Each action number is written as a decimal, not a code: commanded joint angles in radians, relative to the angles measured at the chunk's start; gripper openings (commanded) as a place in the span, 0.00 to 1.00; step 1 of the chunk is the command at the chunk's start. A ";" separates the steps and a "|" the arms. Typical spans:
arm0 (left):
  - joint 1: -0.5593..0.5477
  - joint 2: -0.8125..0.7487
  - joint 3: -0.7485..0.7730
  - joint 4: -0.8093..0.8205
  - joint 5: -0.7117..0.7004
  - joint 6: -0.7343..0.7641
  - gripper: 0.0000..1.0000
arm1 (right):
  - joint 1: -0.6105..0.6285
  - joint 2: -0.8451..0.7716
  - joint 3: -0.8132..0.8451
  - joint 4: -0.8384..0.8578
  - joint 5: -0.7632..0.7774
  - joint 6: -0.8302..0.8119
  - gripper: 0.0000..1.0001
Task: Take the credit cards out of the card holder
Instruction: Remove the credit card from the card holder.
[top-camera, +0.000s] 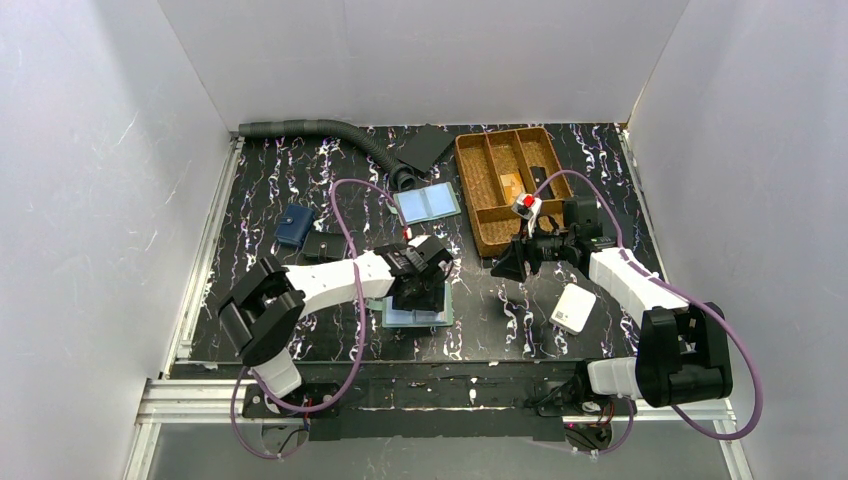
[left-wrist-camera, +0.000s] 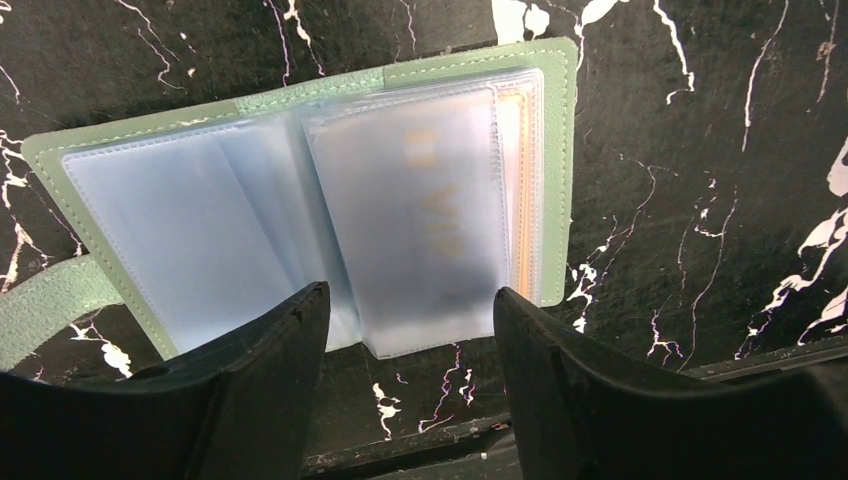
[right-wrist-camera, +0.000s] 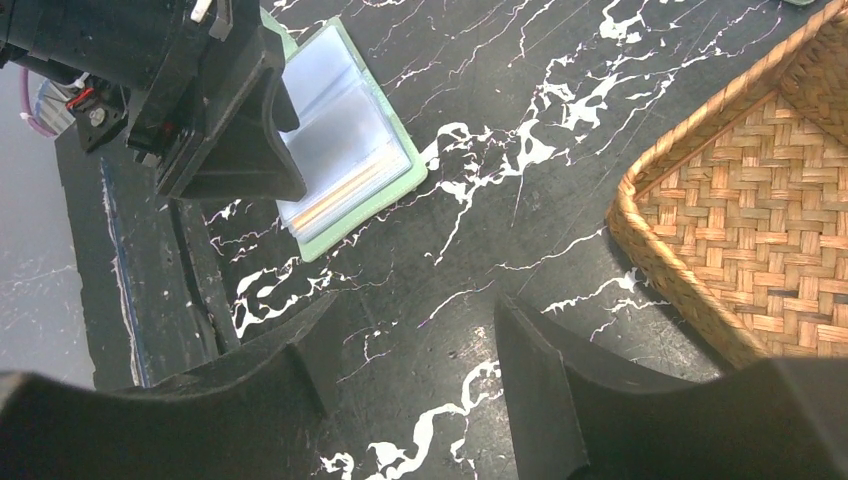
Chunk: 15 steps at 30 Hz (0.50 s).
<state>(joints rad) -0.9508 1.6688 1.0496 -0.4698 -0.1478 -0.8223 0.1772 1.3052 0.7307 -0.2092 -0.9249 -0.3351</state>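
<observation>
The card holder lies open and flat on the black marbled bench, nearer the arm bases than the wicker tray and to the tray's left. Most of it is covered from above by the left arm. In the left wrist view its green stitched border frames clear plastic sleeves. Its side tab sticks out on the side farther from the tray.

A pale grey card with faint markings sits inside the topmost sleeve on the half nearer the tray. An orange edge shows just behind it (whether that is a second card or a panel, I cannot tell).

The left fingers stand partly apart over the holder's near edge, one on each side of that sleeve's lower end. Nothing is pinched between them, and whether their tips touch the plastic I cannot tell.

The right fingers are also apart and empty. They hang over bare bench just off the tray's near-left corner, between the tray and the card holder.

A second holder with pale-blue panels lies open just to the left of the tray. A small white box rests nearer the bases than the tray, below its right end. A dark blue pouch lies well to the tray's left.
</observation>
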 joint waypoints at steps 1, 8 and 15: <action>-0.002 0.011 0.042 -0.051 -0.030 0.006 0.59 | 0.005 0.005 0.044 -0.004 -0.005 -0.016 0.64; -0.002 0.069 0.081 -0.072 -0.014 0.014 0.45 | 0.005 0.009 0.044 -0.006 -0.005 -0.018 0.64; 0.007 0.043 0.044 -0.091 -0.044 -0.007 0.25 | 0.005 0.006 0.044 -0.009 -0.012 -0.019 0.64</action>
<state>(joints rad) -0.9512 1.7336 1.1156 -0.5125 -0.1474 -0.8173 0.1776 1.3140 0.7311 -0.2146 -0.9218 -0.3408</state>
